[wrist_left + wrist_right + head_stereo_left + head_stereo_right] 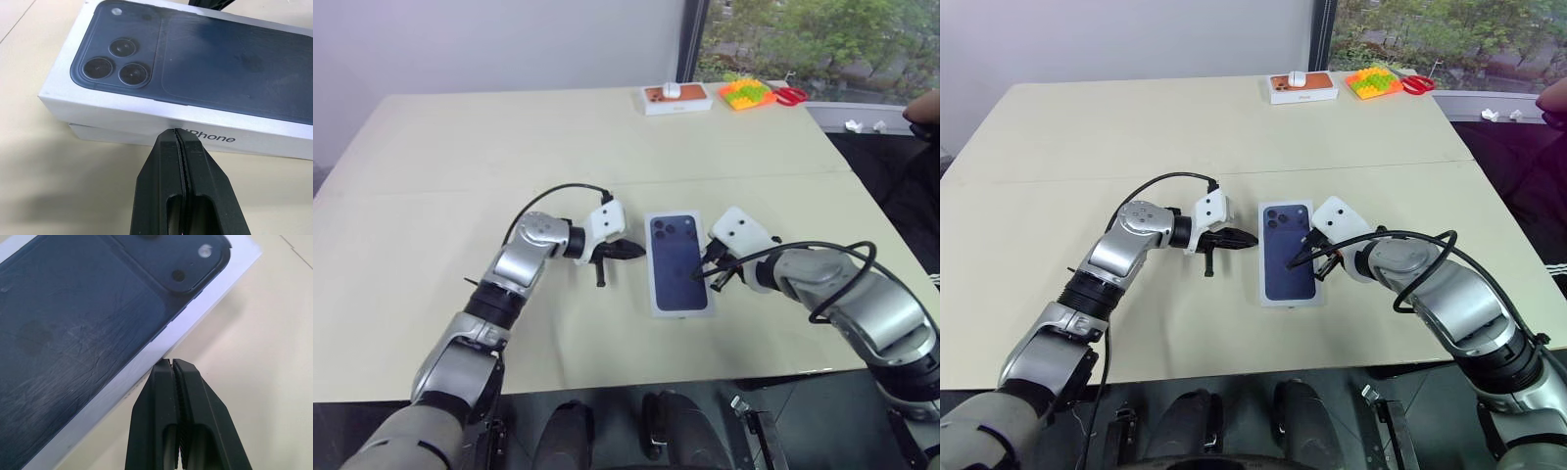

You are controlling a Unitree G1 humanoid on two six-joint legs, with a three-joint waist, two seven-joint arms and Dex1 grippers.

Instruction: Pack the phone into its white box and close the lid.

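The lid (680,262), printed with the dark blue phone picture, sits on the white box (98,133) at the middle of the table (460,157), a thin strip of the base showing beneath, so it looks not quite seated. The left gripper (180,142), fingers pinched together and empty, noses in at the box's nine o'clock. The right gripper (171,366), equally closed and empty, braces at three o'clock, likely steadying the box for a final press.

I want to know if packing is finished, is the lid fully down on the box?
On, but not fully down: the lid covers the white box, whose bottom edge still shows as a strip beneath it.
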